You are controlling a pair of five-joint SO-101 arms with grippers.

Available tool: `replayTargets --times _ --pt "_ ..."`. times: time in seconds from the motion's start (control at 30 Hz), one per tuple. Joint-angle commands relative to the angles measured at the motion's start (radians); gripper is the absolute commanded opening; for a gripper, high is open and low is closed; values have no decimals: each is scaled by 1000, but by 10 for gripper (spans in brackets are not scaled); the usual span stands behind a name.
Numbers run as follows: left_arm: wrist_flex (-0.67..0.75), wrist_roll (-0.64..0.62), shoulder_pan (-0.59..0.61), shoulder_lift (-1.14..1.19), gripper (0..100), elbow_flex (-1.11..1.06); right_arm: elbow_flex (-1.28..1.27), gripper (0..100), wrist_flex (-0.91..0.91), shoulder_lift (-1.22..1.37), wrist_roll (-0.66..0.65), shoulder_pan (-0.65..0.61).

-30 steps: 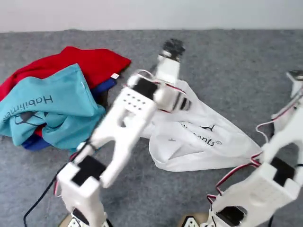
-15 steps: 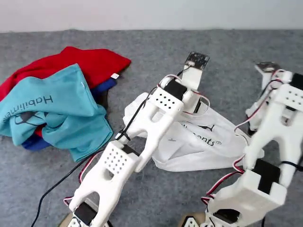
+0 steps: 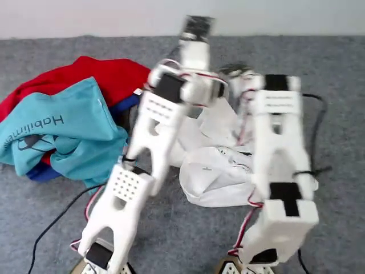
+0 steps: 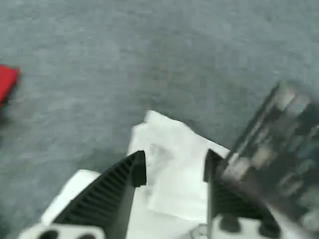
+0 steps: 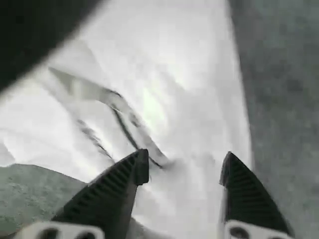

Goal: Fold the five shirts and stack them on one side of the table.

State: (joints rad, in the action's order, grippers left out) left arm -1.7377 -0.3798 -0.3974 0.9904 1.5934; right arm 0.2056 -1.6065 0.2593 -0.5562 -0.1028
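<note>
The white shirt lies crumpled mid-frame on the desk; folding it looks barely begun. The left gripper and right gripper hover over it, jaws apart. Next, each likely needs to pinch an edge and spread it flat.

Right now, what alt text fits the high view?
The left arm and the right arm, both white, lean over a crumpled white shirt mid-table. A teal shirt, a red shirt and a blue shirt lie heaped on the left of the grey table.

Teal shirt: dark lettering; white shirt: partial print
</note>
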Motion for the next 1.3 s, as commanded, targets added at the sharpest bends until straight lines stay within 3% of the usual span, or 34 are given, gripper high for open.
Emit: replayTargets --times 0.0,0.13,0.3,0.37,0.67,0.97,1.1,1.17,1.27 --pt "-20 -20 98 -124 220 25 5 245 71 74 -26 -145" --pt "-23 26 123 -224 223 -170 5 227 163 213 -31 -174" --pt "-15 51 68 -459 225 -615 84 0 174 371 -26 -77" --pt "20 77 64 -517 225 -783 150 35 117 409 -31 -44" --pt "308 86 57 -580 225 -1354 428 8 -16 427 -26 97" --pt "595 40 -32 -580 208 -1650 577 8 4 432 52 298" --pt "603 44 -32 -582 75 -1652 591 8 58 427 84 384" --pt "600 115 -26 -582 8 -1647 591 9 73 427 91 409" --pt "522 187 -21 -582 12 -1606 608 13 74 427 89 432"
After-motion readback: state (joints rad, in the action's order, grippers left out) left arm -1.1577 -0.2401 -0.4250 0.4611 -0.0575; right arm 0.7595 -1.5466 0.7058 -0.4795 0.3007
